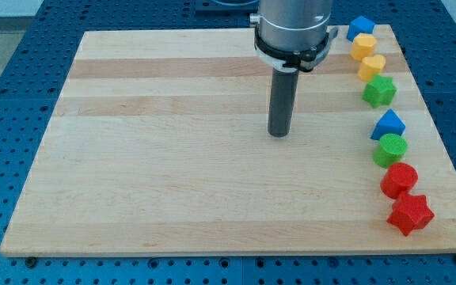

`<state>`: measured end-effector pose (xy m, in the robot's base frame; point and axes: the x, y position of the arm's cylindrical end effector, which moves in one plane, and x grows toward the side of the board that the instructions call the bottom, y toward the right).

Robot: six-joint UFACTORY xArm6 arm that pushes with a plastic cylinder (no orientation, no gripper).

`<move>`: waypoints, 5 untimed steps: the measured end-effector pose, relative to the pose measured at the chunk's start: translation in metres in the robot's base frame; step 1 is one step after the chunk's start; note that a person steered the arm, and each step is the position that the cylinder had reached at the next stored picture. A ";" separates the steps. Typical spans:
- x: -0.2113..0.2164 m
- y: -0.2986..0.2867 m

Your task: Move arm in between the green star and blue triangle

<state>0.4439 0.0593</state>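
Tip: the dark rod's tip rests mid-board; no fingers to open or clench.
Targets: green star block and blue triangle block lie near the wooden board's right edge, a narrow gap between them.

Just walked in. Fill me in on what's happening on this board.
A robot arm with a straight dark rod is working over a light wooden board. My tip rests near the board's middle, touching no block. Down the view's right edge runs a column of blocks, including the green star block and, just below it, the blue triangle block. The tip sits well to their left, not yet between them.
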 end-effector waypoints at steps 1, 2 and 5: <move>0.000 0.006; -0.007 0.017; -0.105 -0.021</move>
<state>0.3394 0.0387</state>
